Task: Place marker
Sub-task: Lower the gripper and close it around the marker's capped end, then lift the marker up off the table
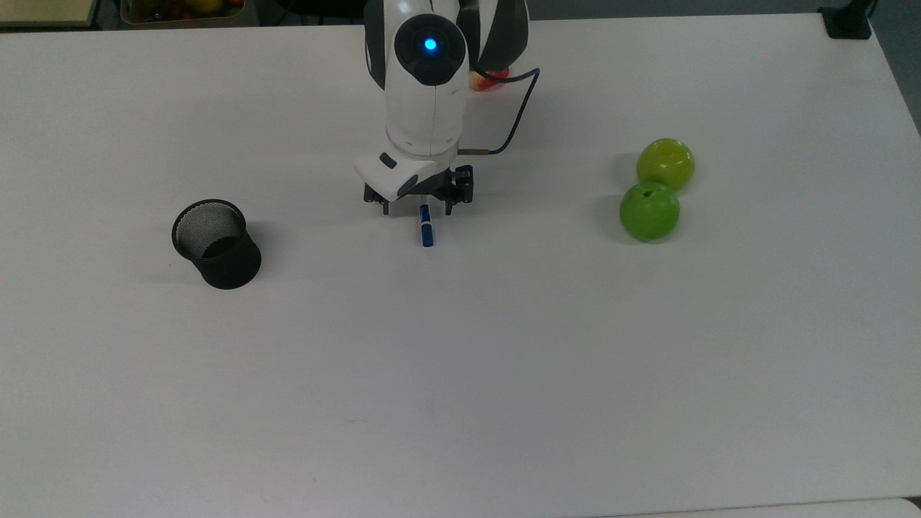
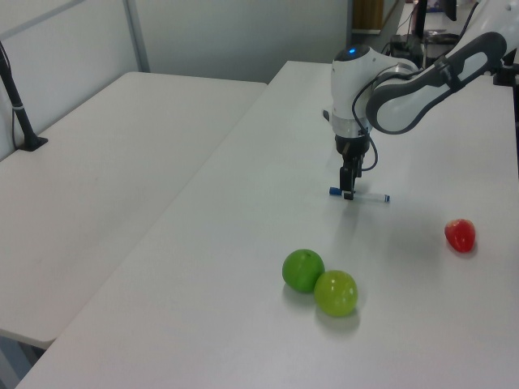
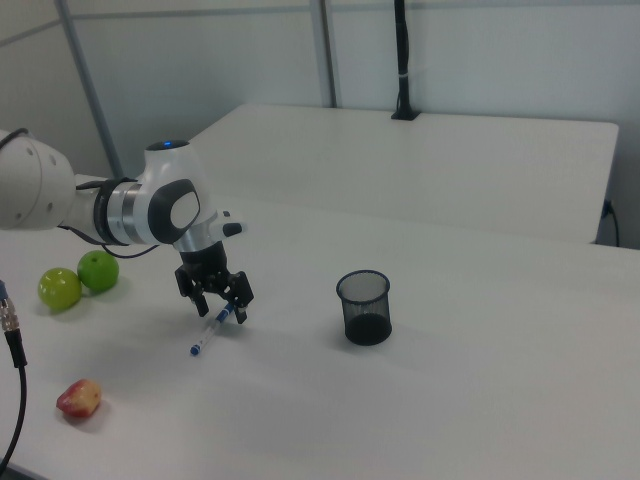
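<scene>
Marker and gripper separate mesh cup [image 1: 216, 244] from apples [image 1: 651, 208].

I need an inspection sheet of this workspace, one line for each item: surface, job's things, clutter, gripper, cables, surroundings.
Surface: white table, bare apart from the things below.
Job's things: marker lying flat on the table; black mesh cup upright, apart from it at the top view's left.
Clutter: two green apples touching each other; red fruit alone.
Gripper: gripper open, low over the marker, one finger on each side of it.
Cables: black cable looping beside the arm.
Surroundings: second white table, grey wall panels behind it.
</scene>
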`<action>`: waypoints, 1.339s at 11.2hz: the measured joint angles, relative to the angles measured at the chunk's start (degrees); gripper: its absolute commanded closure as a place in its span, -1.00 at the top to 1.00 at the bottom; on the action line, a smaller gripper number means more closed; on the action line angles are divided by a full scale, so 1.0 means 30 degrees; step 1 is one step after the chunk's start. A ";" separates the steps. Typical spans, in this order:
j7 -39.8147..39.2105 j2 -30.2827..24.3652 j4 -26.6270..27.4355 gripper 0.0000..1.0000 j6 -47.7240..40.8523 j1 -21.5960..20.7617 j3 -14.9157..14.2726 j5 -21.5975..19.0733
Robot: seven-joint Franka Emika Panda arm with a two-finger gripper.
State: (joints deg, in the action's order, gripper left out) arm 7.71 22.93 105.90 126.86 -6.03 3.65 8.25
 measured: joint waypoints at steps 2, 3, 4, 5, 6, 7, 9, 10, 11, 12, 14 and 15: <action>0.0065 0.0278 0.0000 0.18 0.0315 -0.0128 0.0003 0.0037; 0.0072 0.0330 -0.0024 -0.01 0.0370 -0.0141 0.0007 0.0040; 0.0075 0.0327 -0.0079 -0.15 0.0371 -0.0149 0.0016 0.0040; 0.0078 0.0327 -0.0127 -0.28 0.0371 -0.0153 0.0027 0.0040; 0.0089 0.0323 -0.0185 -0.39 0.0371 -0.0165 0.0044 0.0044; 0.0103 0.0315 -0.0214 -0.51 0.0372 -0.0163 0.0044 0.0046; 0.0113 0.0287 -0.0244 -0.75 0.0372 -0.0168 0.0047 0.0049; 0.0113 0.0287 -0.0244 -0.79 0.0372 -0.0172 0.0048 0.0049; 0.0118 0.0226 -0.0262 -0.82 0.0371 -0.0164 0.0047 0.0083; 0.0118 0.0237 -0.0246 -0.82 0.0372 -0.0153 0.0046 0.0085; 0.0118 0.0236 -0.0244 -0.82 0.0372 -0.0154 0.0047 0.0086; 0.0118 0.0235 -0.0245 -0.82 0.0372 -0.0154 0.0047 0.0086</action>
State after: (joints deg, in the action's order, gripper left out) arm 8.06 23.64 105.17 127.97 -6.49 3.79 8.51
